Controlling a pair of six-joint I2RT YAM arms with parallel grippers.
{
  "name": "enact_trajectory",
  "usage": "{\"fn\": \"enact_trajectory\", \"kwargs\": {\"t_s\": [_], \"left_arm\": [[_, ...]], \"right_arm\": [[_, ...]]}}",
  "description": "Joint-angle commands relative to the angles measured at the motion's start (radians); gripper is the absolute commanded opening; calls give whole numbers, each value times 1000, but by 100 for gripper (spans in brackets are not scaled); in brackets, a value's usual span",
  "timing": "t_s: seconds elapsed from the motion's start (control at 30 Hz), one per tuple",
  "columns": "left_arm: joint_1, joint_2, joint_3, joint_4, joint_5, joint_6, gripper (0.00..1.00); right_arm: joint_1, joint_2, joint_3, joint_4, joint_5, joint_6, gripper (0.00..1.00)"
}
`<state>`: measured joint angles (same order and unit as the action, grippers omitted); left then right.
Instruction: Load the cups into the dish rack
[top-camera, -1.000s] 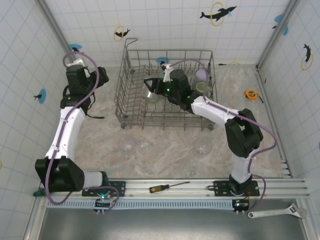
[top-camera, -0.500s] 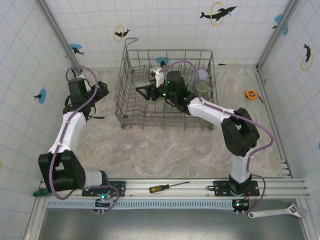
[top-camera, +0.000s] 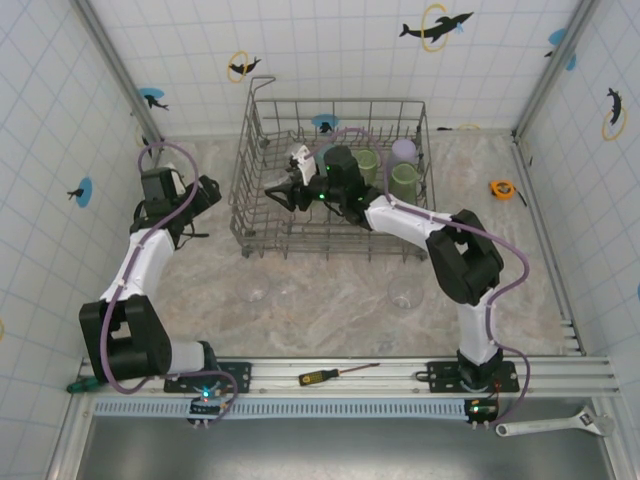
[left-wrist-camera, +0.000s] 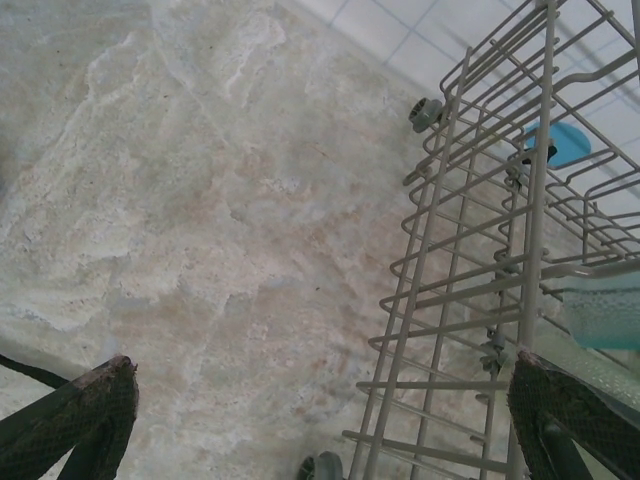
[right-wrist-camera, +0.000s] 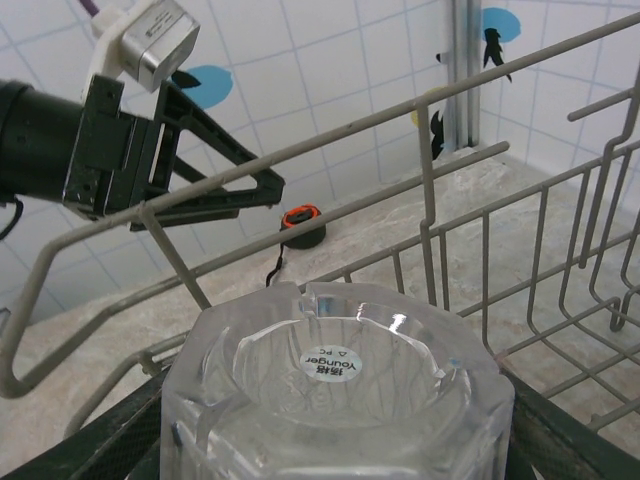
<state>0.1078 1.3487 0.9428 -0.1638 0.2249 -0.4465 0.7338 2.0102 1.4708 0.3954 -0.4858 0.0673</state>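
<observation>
Contents, left to right. Item: my left fingers, spread wide and empty, over bare bench just outside the left wall of the dish rack. Item: one loose clear glass, on the bench near the rack's front left corner. Item: my right fingers, reaching into the left half of the rack and clamped on either side of a faceted clear glass. This glass is upside down, its base and round sticker toward my wrist, inside the rack close to the left wall; whether it touches the tines I cannot tell. Item: a screwdriver, on the rail between my two bases. Item: a pale green cup and a second pale green cup, both in the rack's far right part, with a lavender cup just behind the second. Item: another loose glass, on the bench before the rack's front right corner. Item: an orange tape measure, on the bench right of the rack, apart from it. Item: a wrench, near right edge.
</observation>
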Motion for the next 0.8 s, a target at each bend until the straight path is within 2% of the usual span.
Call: {"fn": "enact_trajectory", "kwargs": {"t_s": [0.0,0.3,0.77], "left_arm": [[9,0,-7,15,21,-3,97],[14,7,-7,15,35,-9,97],[15,17,-15,27,63,-19,97]], "right_arm": [[15,27,80,49,-24,-105,44],[44,81,154,-67,-4,-291,42],[64,149,238,-152,-20,-343,38]]}}
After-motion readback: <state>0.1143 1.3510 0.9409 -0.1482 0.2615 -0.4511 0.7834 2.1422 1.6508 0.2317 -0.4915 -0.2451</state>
